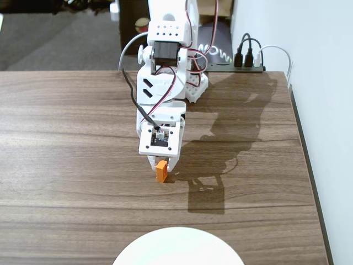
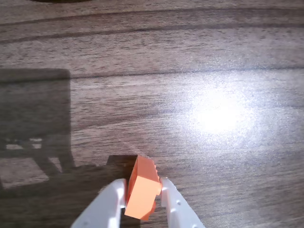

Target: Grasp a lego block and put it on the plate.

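Fixed view: arm [image 1: 160, 94] reaches down over table [image 1: 66, 138]; gripper [image 1: 161, 165] clamped on the brick [image 1: 161, 171], centre of table, well short of plate [image 1: 176, 249] at bottom edge; wrist view: white fingers [image 2: 107, 204] pinch brick [image 2: 142, 190] from both sides, tilted; probably just off the wood, hard to tell.

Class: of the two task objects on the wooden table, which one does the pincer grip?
The small orange plastic brick, clamped between the pincer; the big white round plate lies apart.
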You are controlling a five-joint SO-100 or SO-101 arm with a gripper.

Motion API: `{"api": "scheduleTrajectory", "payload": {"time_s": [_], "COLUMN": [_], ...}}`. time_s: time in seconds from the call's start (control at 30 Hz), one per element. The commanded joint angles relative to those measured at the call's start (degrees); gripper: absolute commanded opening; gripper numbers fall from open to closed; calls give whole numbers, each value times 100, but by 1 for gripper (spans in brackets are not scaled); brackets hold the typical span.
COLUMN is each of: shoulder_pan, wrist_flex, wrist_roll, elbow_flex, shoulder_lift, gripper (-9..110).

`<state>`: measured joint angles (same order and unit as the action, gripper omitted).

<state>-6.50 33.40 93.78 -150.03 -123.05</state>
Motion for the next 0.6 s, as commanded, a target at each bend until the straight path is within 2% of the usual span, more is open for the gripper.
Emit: {"api": "scheduleTrajectory", "payload": {"time_s": [0.0, 0.57], "shoulder_pan": [-26, -26], "wrist_flex": [-105, -193], "wrist_roll": [-26, -114], "elbow_flex": [35, 44], "shoulder_lift": [-149, -176], "gripper": [7, 2]}}
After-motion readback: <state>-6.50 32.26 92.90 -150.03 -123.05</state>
